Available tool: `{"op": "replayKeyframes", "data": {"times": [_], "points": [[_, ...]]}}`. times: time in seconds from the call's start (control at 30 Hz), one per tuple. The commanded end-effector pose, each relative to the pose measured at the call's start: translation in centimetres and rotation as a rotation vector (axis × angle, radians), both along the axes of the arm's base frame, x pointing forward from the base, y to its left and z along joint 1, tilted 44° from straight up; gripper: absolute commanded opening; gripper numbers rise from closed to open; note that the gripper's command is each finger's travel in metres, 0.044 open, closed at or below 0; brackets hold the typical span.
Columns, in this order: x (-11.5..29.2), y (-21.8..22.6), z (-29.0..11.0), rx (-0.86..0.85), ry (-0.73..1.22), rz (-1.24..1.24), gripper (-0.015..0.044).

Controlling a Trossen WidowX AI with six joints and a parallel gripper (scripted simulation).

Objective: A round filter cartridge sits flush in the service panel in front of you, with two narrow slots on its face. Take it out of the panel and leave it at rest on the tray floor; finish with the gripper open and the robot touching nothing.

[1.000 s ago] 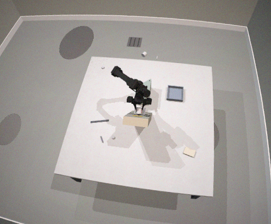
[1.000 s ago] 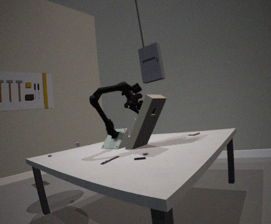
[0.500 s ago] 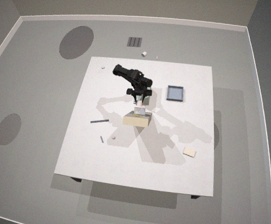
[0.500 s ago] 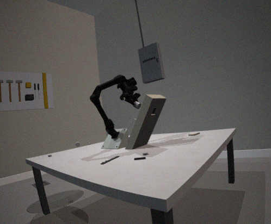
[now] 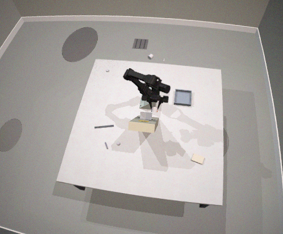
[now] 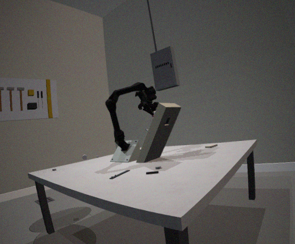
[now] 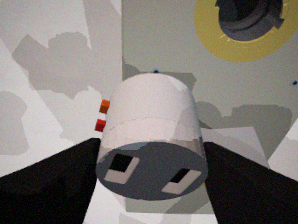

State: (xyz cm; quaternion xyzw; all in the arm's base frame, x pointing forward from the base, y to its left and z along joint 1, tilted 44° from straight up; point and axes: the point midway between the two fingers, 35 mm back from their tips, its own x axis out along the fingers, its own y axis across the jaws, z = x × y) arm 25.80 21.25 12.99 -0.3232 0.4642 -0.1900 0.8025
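The pale round cartridge (image 5: 154, 109) (image 7: 152, 107) is out of the panel, its dark two-slot face toward the wrist camera and two small red and orange tabs on its side. My gripper (image 5: 155, 110) (image 7: 151, 149) is shut on it, one finger on each side, in the air near the panel's upper part. In the exterior view the panel's edge partly hides the fingertips. The leaning service panel (image 5: 142, 126) (image 6: 160, 133) (image 7: 160, 30) shows an empty socket inside a yellow ring (image 7: 207, 42). The blue-grey tray (image 5: 183, 97) lies on the table, right of the arm in the top view.
A long dark bar (image 5: 104, 126) (image 6: 119, 174), a short dark rod (image 5: 106, 145) (image 6: 152, 172) and a small grey piece (image 5: 118, 143) (image 6: 158, 167) lie beside the panel. A beige block (image 5: 198, 159) (image 6: 211, 145) lies farther off. A grey box (image 6: 164, 69) hangs beyond the arm.
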Motion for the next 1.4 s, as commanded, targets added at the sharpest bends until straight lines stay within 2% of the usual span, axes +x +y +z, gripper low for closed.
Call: {"op": "replayKeyframes", "data": {"times": [0.0,0.1,0.9,1.2,1.37], "points": [[0.1,1.3,-1.6,0.010,-0.007,-0.011,0.0000],[-0.3,0.8,-1.2,0.000,0.022,0.012,0.0000],[-13.7,9.7,-14.9,0.018,0.766,0.789,0.0000],[-14.3,9.8,-15.4,0.017,0.790,0.820,0.0000],[-16.4,9.3,-17.3,0.007,0.857,0.878,0.0000]]}}
